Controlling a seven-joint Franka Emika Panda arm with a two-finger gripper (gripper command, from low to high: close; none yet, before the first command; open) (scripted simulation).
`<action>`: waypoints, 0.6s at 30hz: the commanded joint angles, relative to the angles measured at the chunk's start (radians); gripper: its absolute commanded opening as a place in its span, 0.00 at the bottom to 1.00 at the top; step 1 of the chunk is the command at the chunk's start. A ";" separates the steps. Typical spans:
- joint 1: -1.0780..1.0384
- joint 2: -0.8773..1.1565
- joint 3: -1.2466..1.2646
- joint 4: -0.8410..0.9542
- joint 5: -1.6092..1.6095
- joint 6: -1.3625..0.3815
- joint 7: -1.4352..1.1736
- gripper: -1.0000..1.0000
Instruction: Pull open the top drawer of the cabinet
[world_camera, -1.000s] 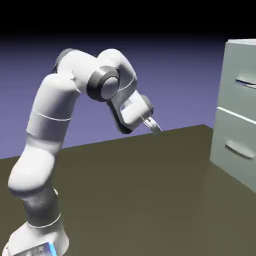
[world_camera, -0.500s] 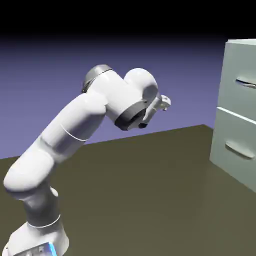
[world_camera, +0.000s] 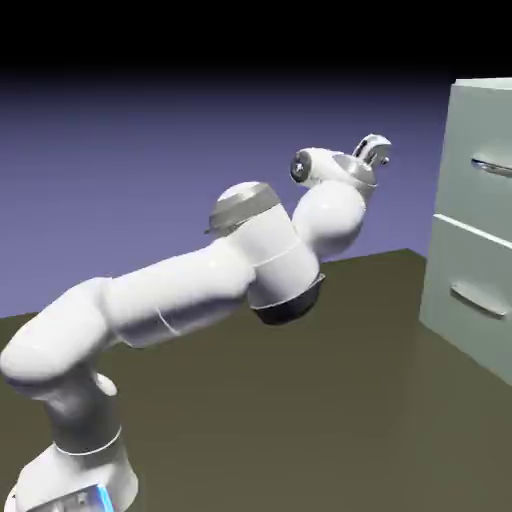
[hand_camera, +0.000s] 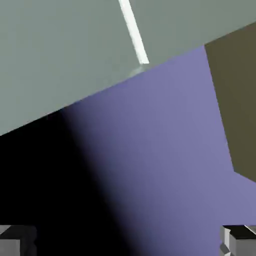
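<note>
Reaching across from lower left, the arm (world_camera: 200, 285) stretches low over the table (world_camera: 330, 400), and the gripper (world_camera: 373, 150) sits upper right of centre, fingers spread wide and empty, well short of the cabinet (world_camera: 480, 230) at the right edge. The top drawer (world_camera: 485, 165) is shut, its handle (world_camera: 492, 168) near gripper height. Risk: the hand view is rolled, showing a slanted cabinet face only across the top, probably with the handle's bar, so the fingers could meet it crooked, slip off, or drop to the lower drawer (world_camera: 470, 290).
</note>
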 joint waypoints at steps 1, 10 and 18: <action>-0.009 0.025 0.022 0.019 -0.035 -0.006 -0.044 0.50; -0.089 0.242 0.209 0.182 -0.331 -0.060 -0.414 0.50; 0.062 0.258 0.227 0.435 -0.300 0.039 -0.512 0.50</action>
